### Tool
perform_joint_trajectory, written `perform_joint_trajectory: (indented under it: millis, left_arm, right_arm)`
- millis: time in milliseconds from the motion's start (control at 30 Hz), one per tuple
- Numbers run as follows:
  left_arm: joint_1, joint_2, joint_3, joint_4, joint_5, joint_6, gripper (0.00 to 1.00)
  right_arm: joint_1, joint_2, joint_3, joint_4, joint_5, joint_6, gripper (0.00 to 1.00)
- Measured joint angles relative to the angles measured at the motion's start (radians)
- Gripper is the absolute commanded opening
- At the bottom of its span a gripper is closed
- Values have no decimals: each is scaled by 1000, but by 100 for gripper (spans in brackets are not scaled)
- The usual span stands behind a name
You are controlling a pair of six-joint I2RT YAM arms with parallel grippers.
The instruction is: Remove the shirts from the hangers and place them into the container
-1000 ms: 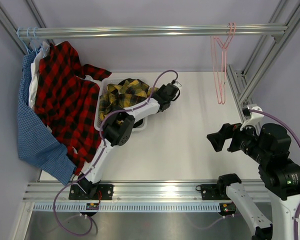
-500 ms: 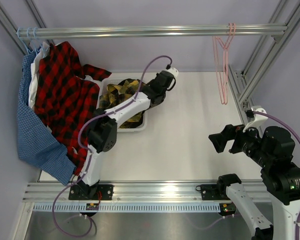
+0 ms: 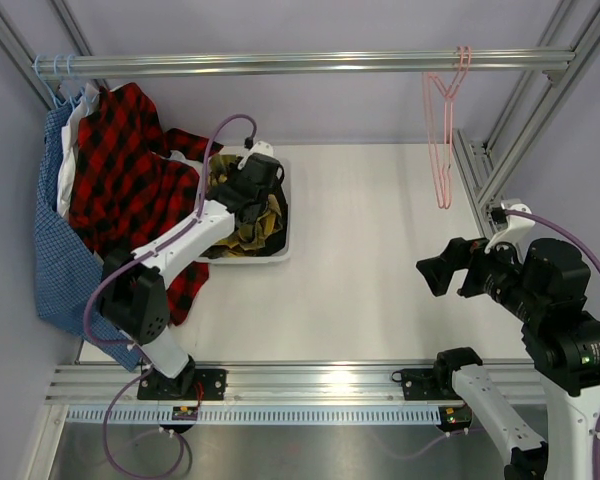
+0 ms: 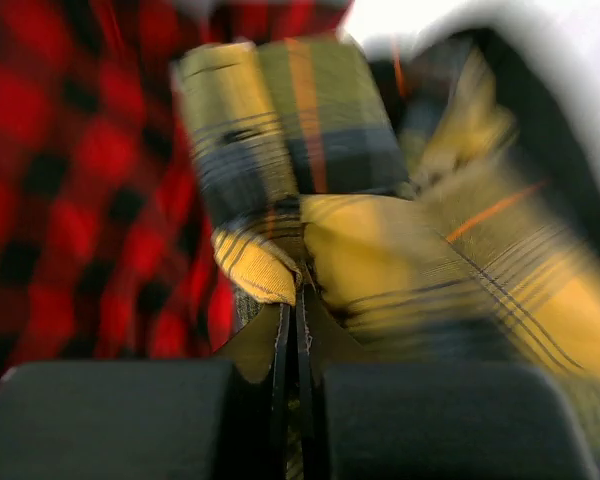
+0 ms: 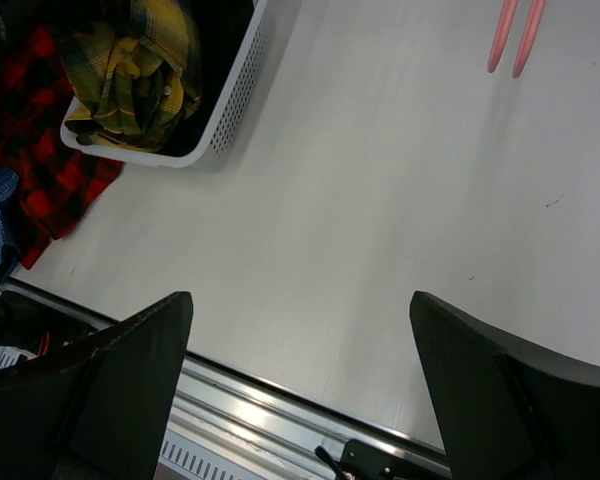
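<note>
where shirt (image 5: 140, 60) lies, gripper (image 4: 298, 290) sits (closed)

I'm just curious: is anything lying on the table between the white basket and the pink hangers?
No. The top view shows only bare table between the basket and the hangers.

2 pink hangers (image 3: 444, 198), 1 basket (image 3: 242, 257) (white)

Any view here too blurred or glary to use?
Left wrist view: heavy blur, the yellow-and-black plaid shirt smeared, edges soft. Top external view: sharp, evenly lit, a bright glare patch on the front rail. Right wrist view: crisp on the container and table, no glare.
</note>
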Motion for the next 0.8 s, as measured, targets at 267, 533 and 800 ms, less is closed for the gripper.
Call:
perform_joint_trajectory:
  millis: [267,533,800]
  left_arm:
    - [108,194,-73,-69,136,-212,0]
    - [110,360,106,-129,218,-286,0]
    - [114,371,97,-78,248,-334,30]
  right_arm:
    - [0,20,8,3,-16,0,99]
    - [0,52,4,14,-23,11,99]
    - [0,54,-15,42,-45,39,99]
